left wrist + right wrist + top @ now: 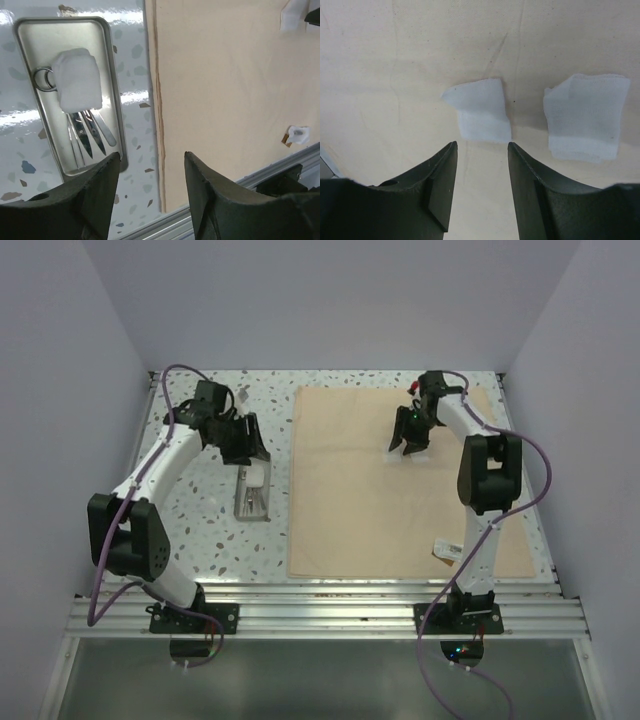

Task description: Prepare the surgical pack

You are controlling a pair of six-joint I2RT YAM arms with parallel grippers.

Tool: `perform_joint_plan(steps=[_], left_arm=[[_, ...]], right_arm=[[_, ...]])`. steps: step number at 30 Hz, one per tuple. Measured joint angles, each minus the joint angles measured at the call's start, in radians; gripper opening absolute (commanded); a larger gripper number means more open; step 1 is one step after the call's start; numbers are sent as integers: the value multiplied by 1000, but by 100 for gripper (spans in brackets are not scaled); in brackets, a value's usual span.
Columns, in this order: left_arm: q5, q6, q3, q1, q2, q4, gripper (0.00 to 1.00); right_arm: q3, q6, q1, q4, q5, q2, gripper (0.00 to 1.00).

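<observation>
Hovering left gripper [152,156]: jaws well apart, nothing between them and nothing held; it hangs above the speckled table [205,520], over the edge of the cloth [225,90].
Tray [30,45]: flat on the table, just ahead of the left gripper and off to the side of the finger seen on the left of the wrist view; clear of both fingers.
Gauze pad [77,80]: lying in the tray, in the half farther from the left gripper, on top of the steel pieces.
Scissors [44,80]: in the tray under the pad; one ring handle pokes out on the side away from the cloth, and the blades point back toward the left gripper.
Forceps [75,145]: thin steel legs beside the blades, at the tray end nearest the left gripper; hard to tell from the blades.
Cloth: spread flat, its long edge running below the gap between the left fingers; the tray sits just beside that edge, not on it.
Packet [298,134]: on the cloth, well off to the side opposite the tray, close to the metal rail [280,169].
Right gripper [481,146]: jaws parted and empty, poised over the cloth.
First gauze square [482,117]: on the cloth straight ahead of the gap between the right gripper's fingers, one corner turned up, untouched.
Second gauze square [585,117]: beside the first but apart from it, ahead of and outside the finger on the right of that view.
</observation>
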Motion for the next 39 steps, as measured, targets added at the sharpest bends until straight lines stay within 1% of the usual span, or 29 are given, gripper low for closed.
perform_joint_plan(steps=[4,11,17,18,22,23,26,27,28,29,30,31,34,39], left_arm=[[31,-25,-45,-27,-15,16,58],[45,-51,-55,-62,-15,35,57],[47,-62,-55,-80,-15,39,57],[48,-63,-55,-82,-15,39,57],[48,-71,-55,-91,-15,40,57],[48,-71,-55,-92,-15,41,57],[48,-71,-55,-94,-15,45,57],[48,-72,-55,-94,-15,46,57],[48,-71,-55,-94,-15,46,57],[48,-71,-55,-94,-15,46,57],[48,-71,-55,-95,-15,46,57],[48,-71,-55,-95,-15,46,57],[50,-71,-55,-97,-15,48,57],[59,-70,-55,-98,-12,57,57]], right_arm=[[0,-16,-14,18,-16,19,48],[19,-42,-32,48,-58,76,46],[36,-48,-37,64,-98,99,42],[38,-50,-37,66,-105,102,38],[39,-51,-39,79,-138,111,32],[39,-50,-40,82,-142,111,27],[37,-50,-40,91,-155,111,22],[35,-49,-40,94,-158,111,15],[34,-49,-40,94,-159,111,12],[34,-45,-39,94,-160,111,5],[34,-43,-39,95,-161,111,2],[34,-39,-39,94,-161,111,0],[41,-36,-39,79,-158,110,0],[115,-45,-39,6,-138,110,0]])
